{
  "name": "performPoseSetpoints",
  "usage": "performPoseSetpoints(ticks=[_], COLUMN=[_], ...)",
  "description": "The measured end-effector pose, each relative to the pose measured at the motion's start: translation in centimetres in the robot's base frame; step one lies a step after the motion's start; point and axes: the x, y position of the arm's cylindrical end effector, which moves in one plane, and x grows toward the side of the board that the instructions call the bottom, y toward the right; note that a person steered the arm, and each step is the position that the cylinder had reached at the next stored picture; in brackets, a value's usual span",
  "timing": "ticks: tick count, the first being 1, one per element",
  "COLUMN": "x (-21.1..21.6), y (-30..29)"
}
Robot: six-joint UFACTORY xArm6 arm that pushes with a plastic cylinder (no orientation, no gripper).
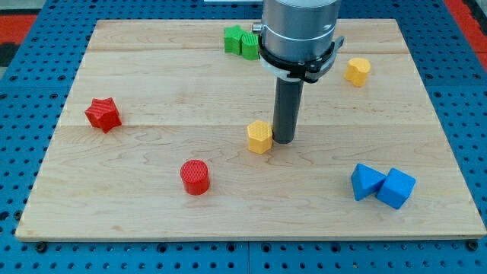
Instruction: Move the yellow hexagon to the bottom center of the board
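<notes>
A yellow hexagon (259,137) sits near the middle of the wooden board (152,213). My tip (284,141) rests on the board just to the right of this hexagon, touching or nearly touching its right side. A second yellow block (357,71), heart-shaped, lies at the upper right of the board, well apart from my tip.
A red star (103,114) lies at the left. A red cylinder (195,176) stands at lower middle-left. Two blue blocks (383,185) sit together at the lower right. A green block (241,41) lies at the top centre, partly behind the arm's grey body (298,34).
</notes>
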Motion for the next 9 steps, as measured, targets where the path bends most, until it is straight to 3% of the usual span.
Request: performPoseSetpoints(ticks=[1,2,3,5,7,9], x=[-0.3,-5.5,-6.4,-3.7,-5.3,-3.9], y=[0.1,-0.3,-3.4,-4.0,-2.3,-0.3])
